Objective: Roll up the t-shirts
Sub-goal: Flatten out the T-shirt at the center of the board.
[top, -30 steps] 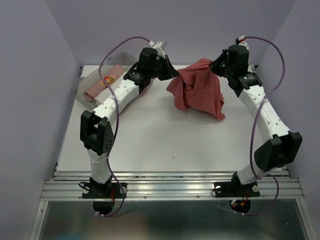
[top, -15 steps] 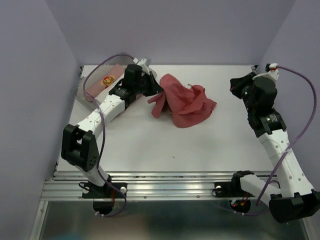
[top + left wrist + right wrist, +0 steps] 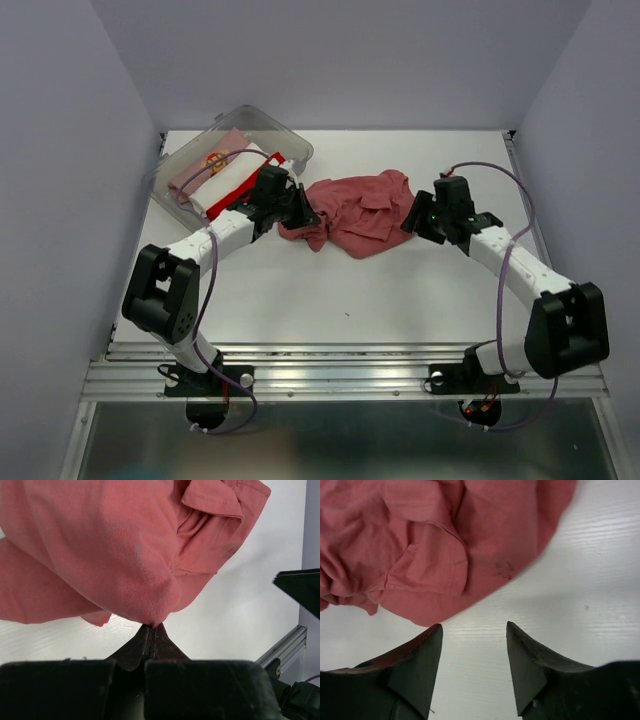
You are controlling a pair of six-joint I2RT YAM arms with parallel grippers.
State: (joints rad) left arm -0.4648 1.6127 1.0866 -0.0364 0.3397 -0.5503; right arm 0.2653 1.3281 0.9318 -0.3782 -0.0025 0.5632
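White surface [image 3: 330, 290] between lilac walls. Mid-surface, brick-red t-shirt [image 3: 355, 212], hanging lifted a second ago, now down in a crumpled heap. Left jaws still clamped on its left edge; right jaws let go, apart, just beside its right edge. Probably flattening needed before rolling.

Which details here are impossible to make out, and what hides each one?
- Top view: the left arm covers part of the clear bin, so its bundles cannot be counted.
- Top view: the print on the pale pink t-shirt is too small to read.
- Every view: folds of the brick-red t-shirt hide its full outline.
- Right wrist view: the top edge cuts that shirt off.
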